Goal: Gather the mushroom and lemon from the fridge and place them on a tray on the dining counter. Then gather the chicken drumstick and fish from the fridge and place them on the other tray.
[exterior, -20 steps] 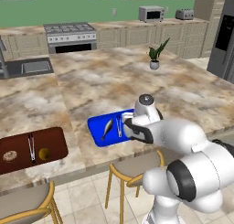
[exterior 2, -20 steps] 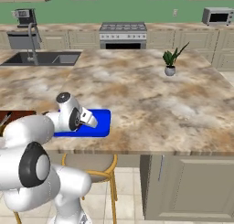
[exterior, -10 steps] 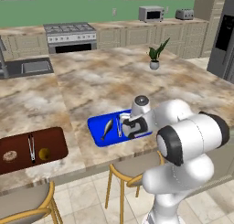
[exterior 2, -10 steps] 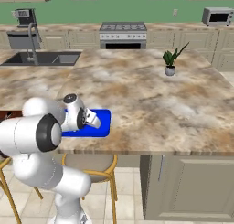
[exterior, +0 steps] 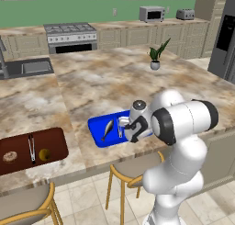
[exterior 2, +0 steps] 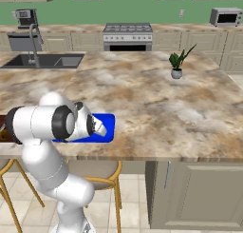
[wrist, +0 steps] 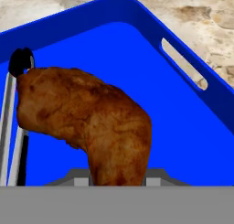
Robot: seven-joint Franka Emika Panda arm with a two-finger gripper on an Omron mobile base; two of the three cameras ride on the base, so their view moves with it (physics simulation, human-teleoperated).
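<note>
Blue tray (exterior: 98, 127) on the dining counter (exterior: 119, 81) already holds the fish (exterior: 108, 129), and the gripper (exterior: 126, 128), clamped on the chicken drumstick (wrist: 91, 122), hangs low over the tray's free half, evidently positioned for release beside the fish.

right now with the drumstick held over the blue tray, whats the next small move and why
Probably lower a little and open the gripper. The chicken drumstick is clamped above the blue tray, and the fish already lies in that tray, so releasing it there would finish this pair.
</note>
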